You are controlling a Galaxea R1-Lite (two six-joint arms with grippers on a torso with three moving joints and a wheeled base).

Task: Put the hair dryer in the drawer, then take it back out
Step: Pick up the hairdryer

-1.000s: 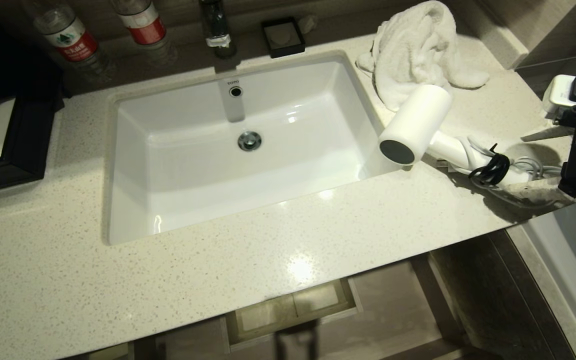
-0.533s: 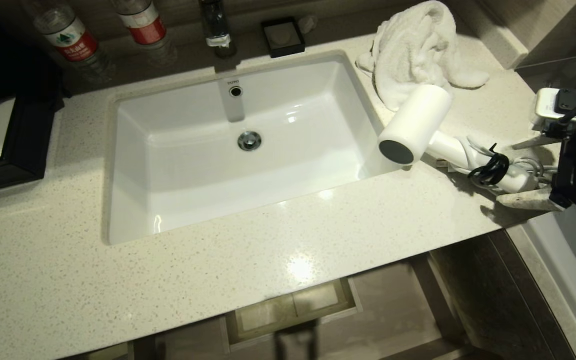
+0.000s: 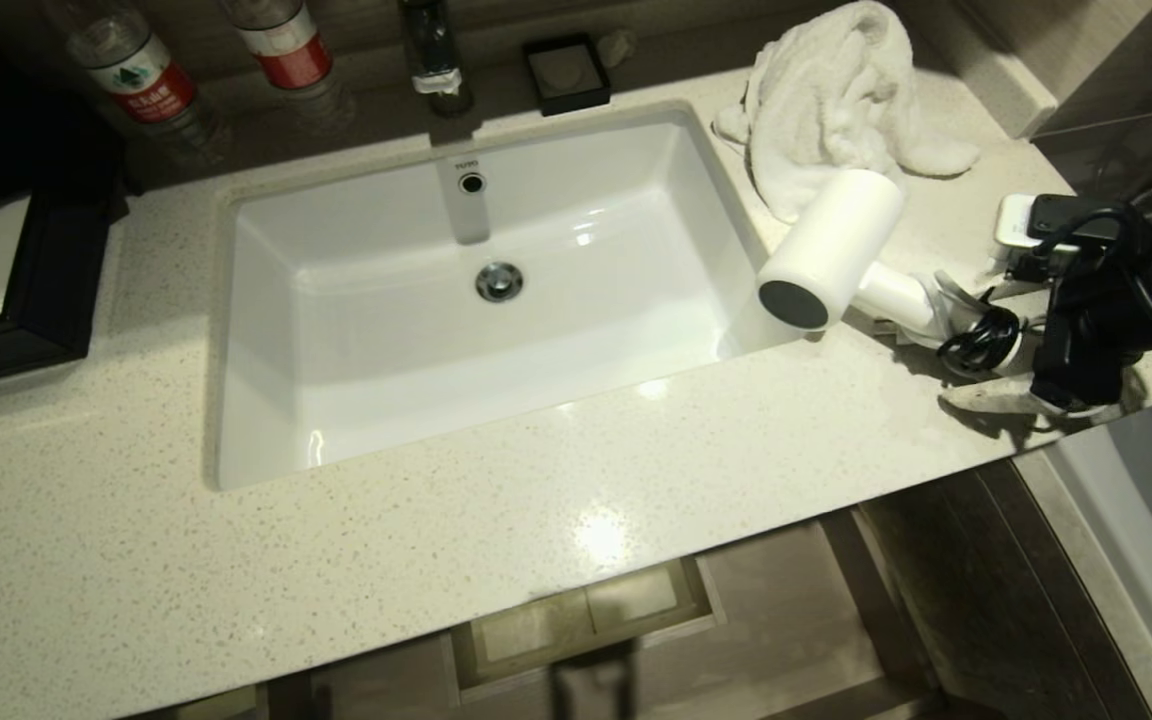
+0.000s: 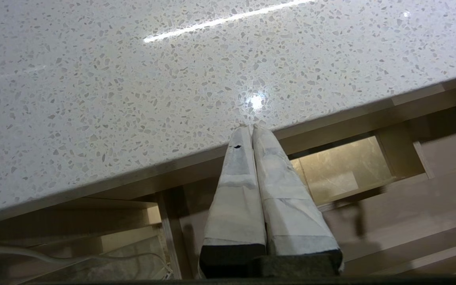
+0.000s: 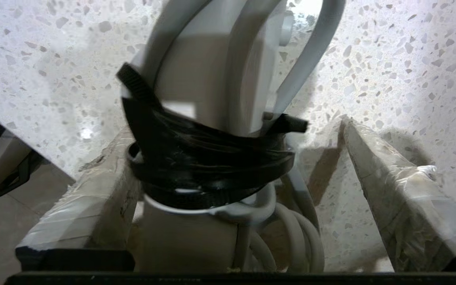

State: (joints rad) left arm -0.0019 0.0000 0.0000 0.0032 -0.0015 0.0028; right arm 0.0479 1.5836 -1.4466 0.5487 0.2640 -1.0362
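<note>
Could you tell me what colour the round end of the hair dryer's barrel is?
Dark grey, on the white hair dryer; the head view shows it best.

So the hair dryer (image 3: 841,262) is lying on the counter (image 3: 536,500) just right of the sink (image 3: 486,300), a white towel (image 3: 836,100) behind it. The right hand (image 3: 1001,340) has its fingers spread either side of the handle end.

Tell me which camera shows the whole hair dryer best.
The head view: the hair dryer lies whole on the countertop, barrel to cord. The right wrist view shows only its handle end and black tie between open fingers. The left wrist view shows none of it.
</note>
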